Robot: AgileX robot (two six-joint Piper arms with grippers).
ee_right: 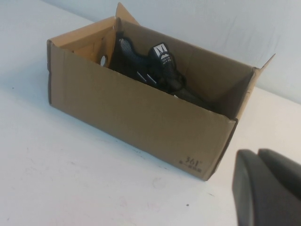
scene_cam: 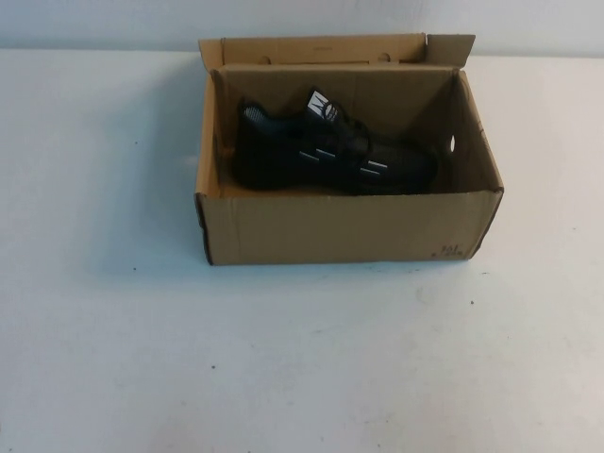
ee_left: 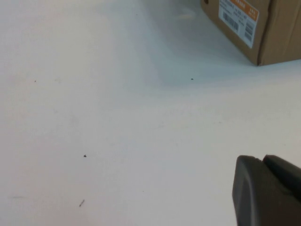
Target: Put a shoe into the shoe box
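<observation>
The black knit shoe lies on its side inside the open brown shoe box, its white tongue label up. In the right wrist view the shoe shows inside the shoe box. My right gripper is shut and empty, high over the table beside the box's corner. My left gripper is shut and empty over bare table, away from the box, whose labelled end shows. Neither gripper shows in the high view.
The white table surrounds the box. A pale wall runs along the table's far edge. The box's flaps stand up at the back.
</observation>
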